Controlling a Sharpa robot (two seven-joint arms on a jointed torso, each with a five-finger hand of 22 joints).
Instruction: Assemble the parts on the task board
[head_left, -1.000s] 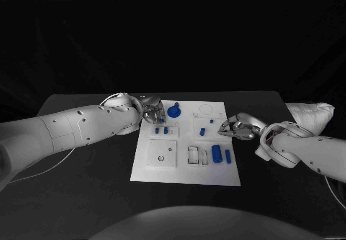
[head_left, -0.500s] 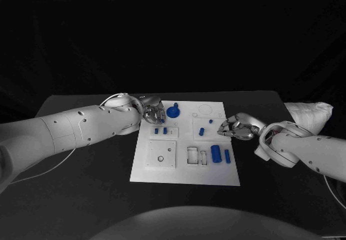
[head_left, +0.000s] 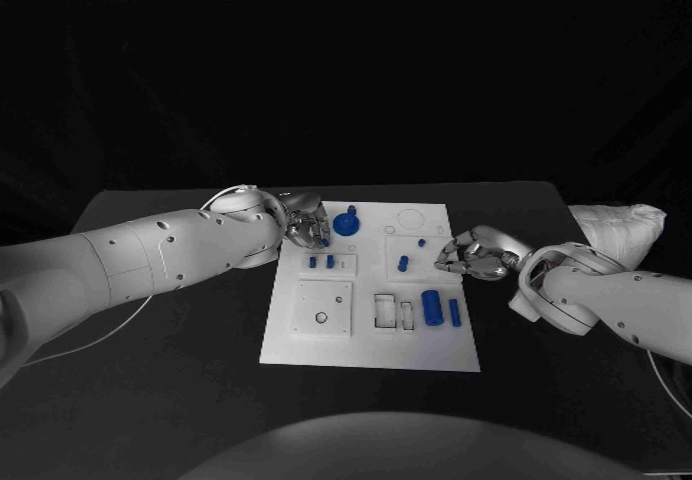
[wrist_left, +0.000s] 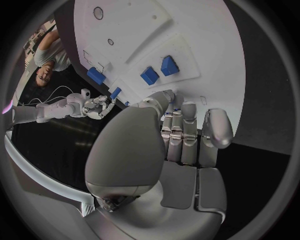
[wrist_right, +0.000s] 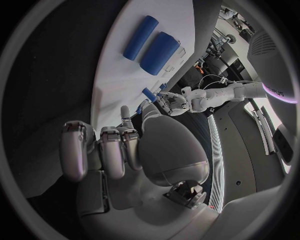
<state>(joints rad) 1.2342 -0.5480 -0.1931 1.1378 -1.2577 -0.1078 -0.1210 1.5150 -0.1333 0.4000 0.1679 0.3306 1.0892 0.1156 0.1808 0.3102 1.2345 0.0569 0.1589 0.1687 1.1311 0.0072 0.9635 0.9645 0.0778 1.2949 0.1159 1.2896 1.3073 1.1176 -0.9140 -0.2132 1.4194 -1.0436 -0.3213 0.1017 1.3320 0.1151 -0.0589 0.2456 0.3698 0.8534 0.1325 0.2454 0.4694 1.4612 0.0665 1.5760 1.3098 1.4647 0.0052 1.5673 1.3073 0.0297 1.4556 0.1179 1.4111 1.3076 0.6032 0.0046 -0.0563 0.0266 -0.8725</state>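
The white task board lies in the middle of the table. A blue knob-shaped part stands at its far left corner. My left hand sits right beside the knob with its fingers curled in. I cannot tell whether they touch it. Two small blue blocks stand in a recess just nearer than that hand. My right hand hovers at the board's right edge, fingers curled with nothing seen in them. A small blue peg stands to its left. Two blue cylinders lie nearer on the board.
A square plate with a small ring and open rectangular slots occupy the board's near half. A crumpled white cloth lies at the table's right edge. A cable trails under my left arm.
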